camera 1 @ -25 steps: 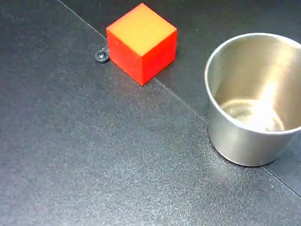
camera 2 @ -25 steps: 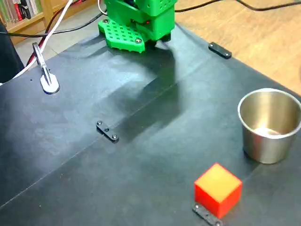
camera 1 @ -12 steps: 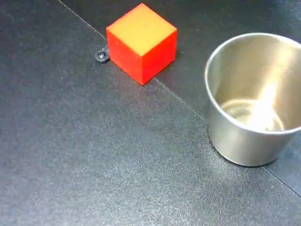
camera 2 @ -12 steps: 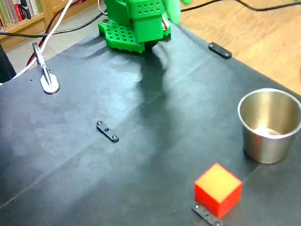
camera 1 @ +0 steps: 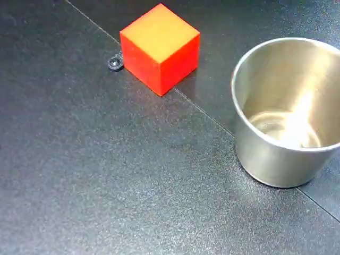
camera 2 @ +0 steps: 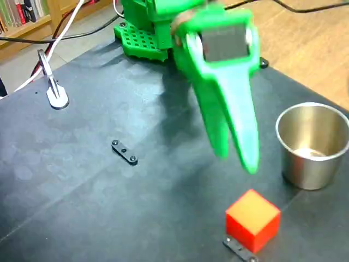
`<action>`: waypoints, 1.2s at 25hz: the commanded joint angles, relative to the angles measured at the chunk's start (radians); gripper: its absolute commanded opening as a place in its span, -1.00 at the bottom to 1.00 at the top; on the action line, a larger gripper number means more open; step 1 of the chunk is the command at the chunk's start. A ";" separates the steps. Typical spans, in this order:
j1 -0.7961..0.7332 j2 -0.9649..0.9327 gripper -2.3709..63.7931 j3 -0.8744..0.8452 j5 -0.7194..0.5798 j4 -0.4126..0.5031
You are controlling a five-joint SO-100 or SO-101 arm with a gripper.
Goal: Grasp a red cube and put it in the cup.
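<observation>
Here the green claw [camera 2: 235,158] hangs above the table, fingers nearly together with a narrow gap, gripping nothing. Red cube [camera 2: 252,218] sits near the cup [camera 2: 313,143], apart from it.

The green gripper [camera 2: 235,159] hangs above the black table [camera 2: 82,180], its two fingers close together, tips apart from the red cube [camera 2: 252,219] below. The empty cup [camera 2: 312,146] stands upright to the right.
</observation>
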State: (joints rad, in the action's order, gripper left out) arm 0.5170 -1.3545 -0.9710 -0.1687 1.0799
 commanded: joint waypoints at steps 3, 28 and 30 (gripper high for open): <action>-0.017 0.083 0.03 0.052 -0.133 0.044; -0.117 0.370 0.03 0.448 -0.239 0.545; -0.117 0.397 0.03 0.453 -0.239 0.545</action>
State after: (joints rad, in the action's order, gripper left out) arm 0.3988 -0.9587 -0.5614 -0.4050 1.6276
